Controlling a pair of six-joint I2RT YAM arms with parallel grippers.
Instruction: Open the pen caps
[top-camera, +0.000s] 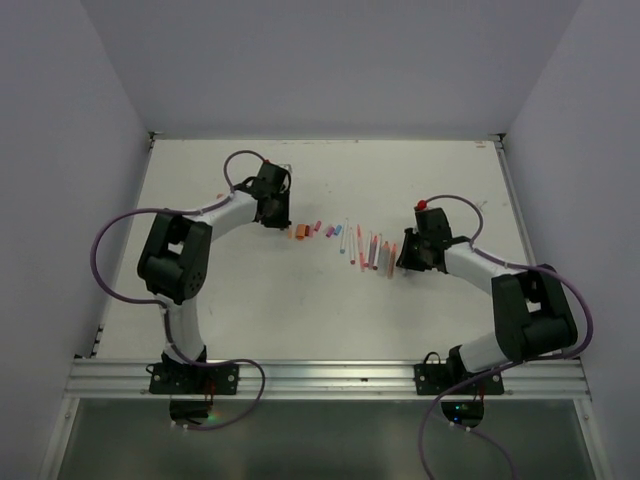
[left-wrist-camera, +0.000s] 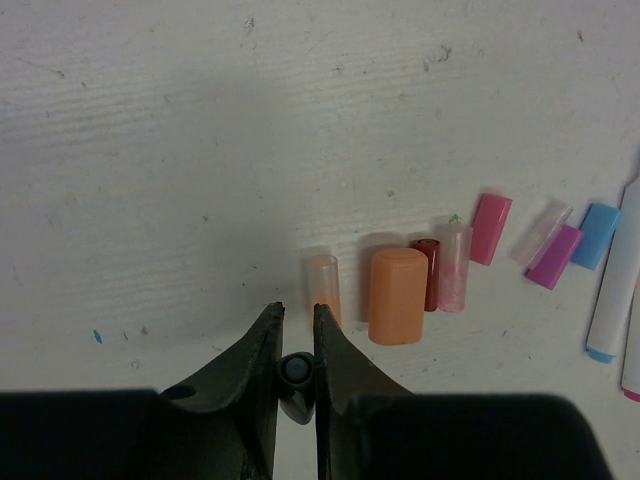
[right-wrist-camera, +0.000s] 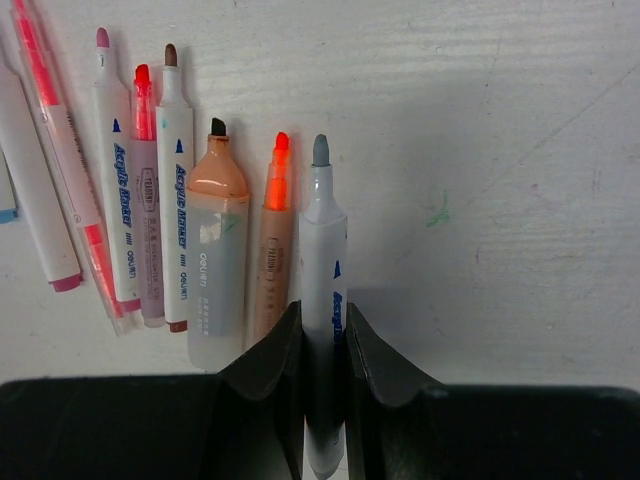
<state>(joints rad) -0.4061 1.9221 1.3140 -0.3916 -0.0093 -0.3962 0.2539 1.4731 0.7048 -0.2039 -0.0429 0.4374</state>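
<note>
1. Left jaws: clenched on a small dark cap (left-wrist-camera: 297, 372), seen end-on between the tips.
2. Loose pen caps (left-wrist-camera: 397, 296): on the desk (left-wrist-camera: 150, 150) just ahead of the left jaws. Pale orange, thick orange, dark red and clear pink lie side by side; pink, purple and blue lie further rt.
3. Right jaws: grasping a pale-barrelled pen (right-wrist-camera: 322, 230) w/ grey tip bare (no cap on).
4. Other pens (right-wrist-camera: 217, 250): in a row immed. left of it, approx. parallel, tips uncovered.

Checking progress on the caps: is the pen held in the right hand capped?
No, the pale pen clamped in the right hand shows its bare grey tip, with no cap over it.
</note>
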